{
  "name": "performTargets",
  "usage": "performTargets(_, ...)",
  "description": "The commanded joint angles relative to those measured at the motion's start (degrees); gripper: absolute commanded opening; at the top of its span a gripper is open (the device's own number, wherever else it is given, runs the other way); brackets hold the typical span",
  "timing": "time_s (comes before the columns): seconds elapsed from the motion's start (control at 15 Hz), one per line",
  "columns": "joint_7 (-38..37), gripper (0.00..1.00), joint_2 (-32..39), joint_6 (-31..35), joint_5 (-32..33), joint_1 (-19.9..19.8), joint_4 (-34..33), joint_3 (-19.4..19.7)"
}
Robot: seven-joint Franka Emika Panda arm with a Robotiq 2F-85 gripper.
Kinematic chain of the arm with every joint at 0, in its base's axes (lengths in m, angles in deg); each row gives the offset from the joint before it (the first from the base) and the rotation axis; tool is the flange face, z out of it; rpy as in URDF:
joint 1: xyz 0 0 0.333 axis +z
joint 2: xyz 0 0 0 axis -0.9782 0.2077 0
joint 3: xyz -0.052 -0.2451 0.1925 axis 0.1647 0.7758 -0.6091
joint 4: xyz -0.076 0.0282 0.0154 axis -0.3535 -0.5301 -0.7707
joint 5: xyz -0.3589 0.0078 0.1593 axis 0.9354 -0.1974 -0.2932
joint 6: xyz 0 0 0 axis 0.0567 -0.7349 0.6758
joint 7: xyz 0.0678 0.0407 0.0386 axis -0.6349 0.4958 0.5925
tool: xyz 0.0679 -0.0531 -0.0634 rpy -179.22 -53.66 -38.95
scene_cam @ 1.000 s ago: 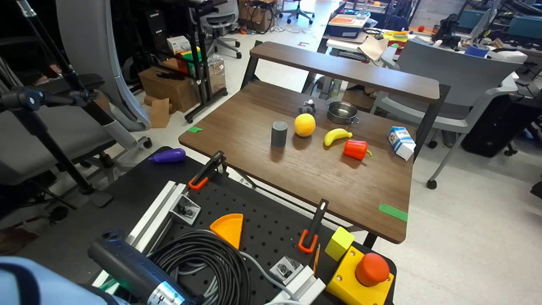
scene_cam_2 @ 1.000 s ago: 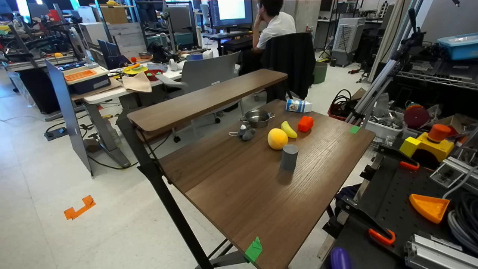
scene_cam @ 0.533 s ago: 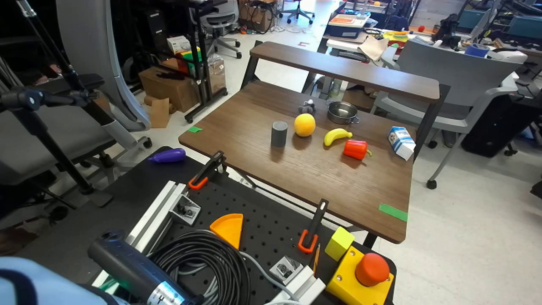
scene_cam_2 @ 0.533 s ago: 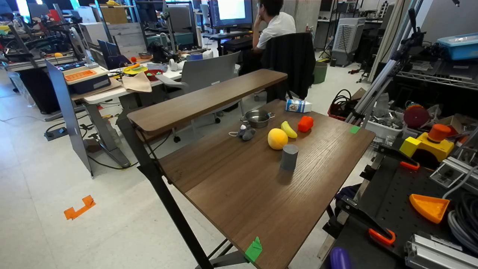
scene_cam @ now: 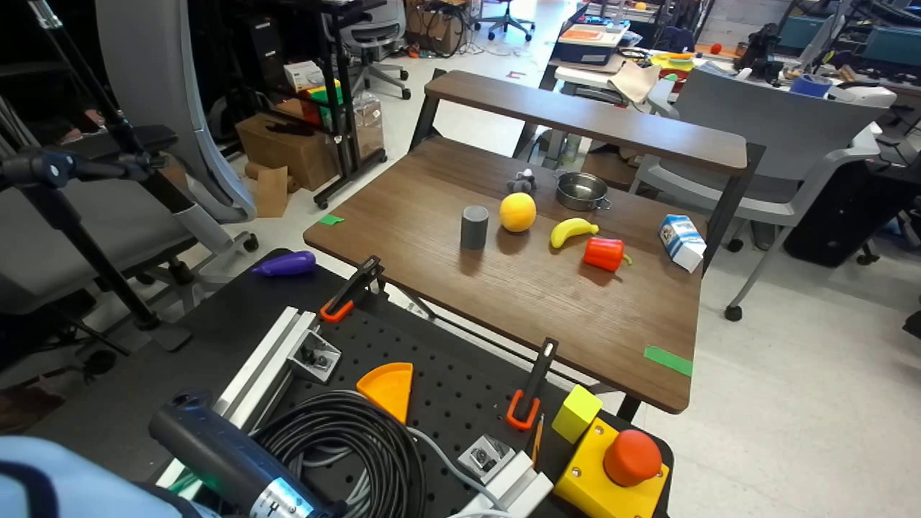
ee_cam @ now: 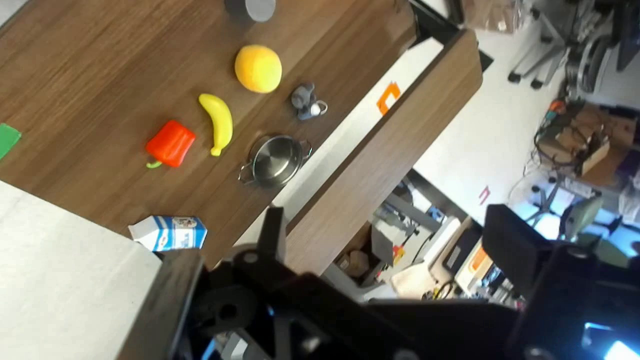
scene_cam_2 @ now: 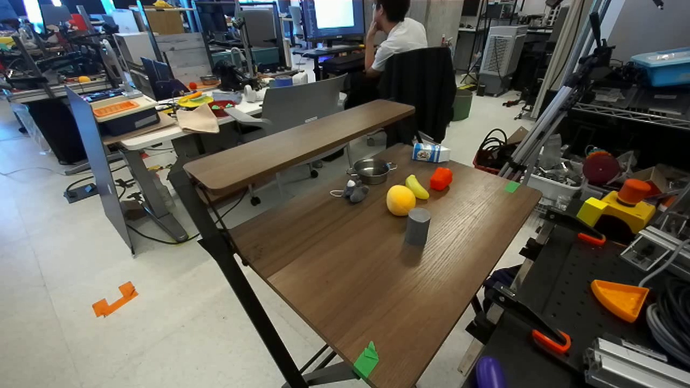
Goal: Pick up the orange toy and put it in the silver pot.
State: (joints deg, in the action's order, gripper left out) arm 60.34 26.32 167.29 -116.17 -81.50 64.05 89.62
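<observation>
The orange toy, a round yellow-orange fruit, lies on the brown table in both exterior views (scene_cam: 603,255) (scene_cam_2: 441,179) and in the wrist view (ee_cam: 171,143). The silver pot, round and shiny with two small handles, stands near the raised shelf in both exterior views (scene_cam: 583,204) (scene_cam_2: 372,175) and in the wrist view (ee_cam: 276,161). Nothing shows inside it. My gripper (ee_cam: 385,212) shows in the wrist view, fingers wide apart with nothing between them. It is above and away from the table objects. The exterior views do not clearly show the gripper.
The toy and a banana (ee_cam: 218,122) lie between the grey cylinder (scene_cam: 474,228) and a red pepper. A grey plush mouse (ee_cam: 303,101) sits beside the pot. A milk carton (ee_cam: 180,233) lies near the table's end. A raised shelf (scene_cam: 586,119) runs along the back.
The objects on the table have not moved. A small dark shape now shows at the top edge of an exterior view, toward the right; what it is cannot be told.
</observation>
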Motion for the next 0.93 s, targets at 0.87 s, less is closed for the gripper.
performTargets(0.87, -8.17, 1.0, 32.13, 17.02, -23.73, 3.36, -12.03, 0.84)
